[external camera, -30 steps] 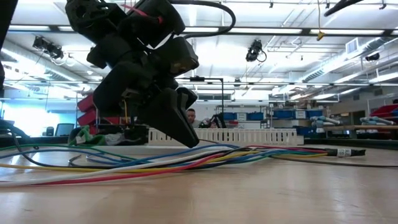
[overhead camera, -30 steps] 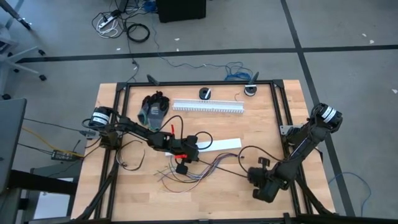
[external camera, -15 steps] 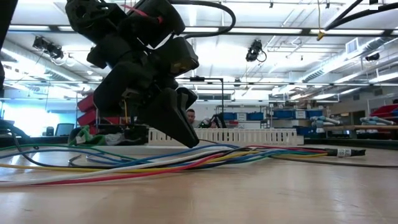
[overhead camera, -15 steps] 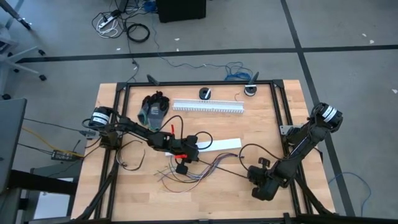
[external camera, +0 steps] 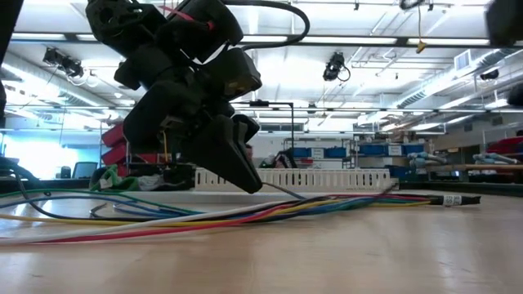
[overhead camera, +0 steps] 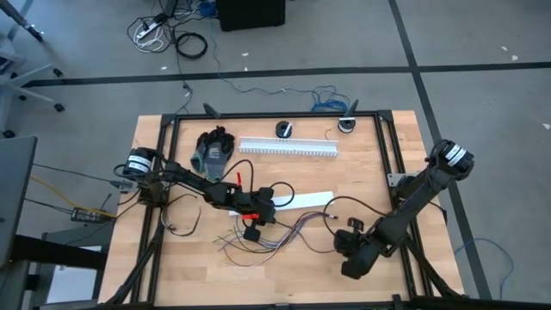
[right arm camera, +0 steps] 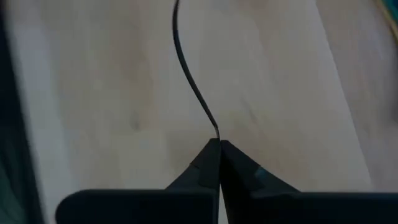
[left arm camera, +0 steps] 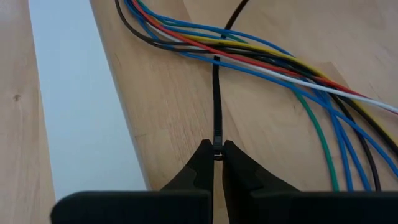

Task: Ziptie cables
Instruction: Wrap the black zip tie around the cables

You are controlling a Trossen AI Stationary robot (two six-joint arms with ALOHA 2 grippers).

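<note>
high: right gripper (overhead camera: 351, 255) has slid left along the front of the table (overhead camera: 379, 138) since a second ago; left gripper (overhead camera: 256, 213) unmoved over the cables (overhead camera: 280, 234) at centre.
low: bundle now pulled lower and tighter across the wood.
left wrist: jaws together, clamped on the zip tie (left arm camera: 216, 93) short of the coloured wires.
right wrist: jaws just closed on the thin black tail (right arm camera: 193, 81).
meaning: likely cinching the tie.

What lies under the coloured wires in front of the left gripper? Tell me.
Bare wooden table. The black zip tie pinched in the left gripper reaches the wires; the crossing strands hide whether it passes beneath them.
</note>
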